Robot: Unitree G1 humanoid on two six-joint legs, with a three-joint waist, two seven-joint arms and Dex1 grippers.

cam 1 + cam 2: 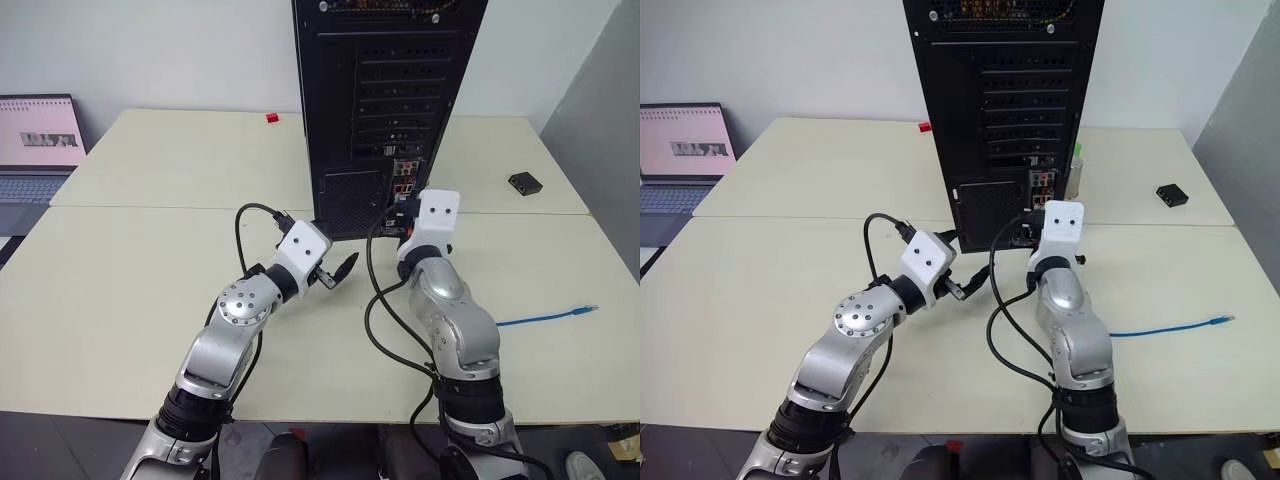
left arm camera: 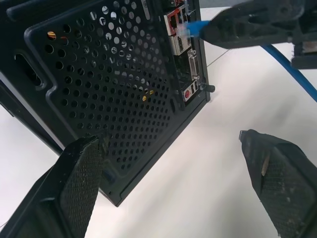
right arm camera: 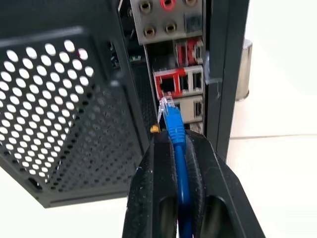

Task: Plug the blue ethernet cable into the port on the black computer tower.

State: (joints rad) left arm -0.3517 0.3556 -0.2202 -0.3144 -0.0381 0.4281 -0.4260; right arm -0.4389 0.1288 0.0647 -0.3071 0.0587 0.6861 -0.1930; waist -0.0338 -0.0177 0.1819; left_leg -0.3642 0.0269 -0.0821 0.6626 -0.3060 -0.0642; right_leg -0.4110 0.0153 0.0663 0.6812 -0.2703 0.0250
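**Cable plug held just short of the tower's port**

While its two black fingers are pinched tight on the blue ethernet cable (image 3: 177, 148), the right end effector (image 3: 176, 148) points at the rear of the black computer tower (image 1: 385, 90) in the upper centre of the head views. The clear-blue plug sticks out past the fingertips, its tip just below the port (image 3: 167, 84), a red-rimmed socket in the narrow connector strip; whether the plug touches the panel cannot be told. From the fingers the cable runs back under the right arm and out over the table (image 1: 150, 260), its free end lying at the right of the frame (image 1: 585, 311).

The left end effector (image 1: 335, 272) sits at centre frame, low before the tower's square vent grille (image 2: 114, 94), with its fingers spread wide and nothing between them.

Farther out, a small black box (image 1: 524, 183) rests at the right, a small red object (image 1: 271, 118) lies left of the tower, and a laptop (image 1: 38, 145) stands open at the far left.
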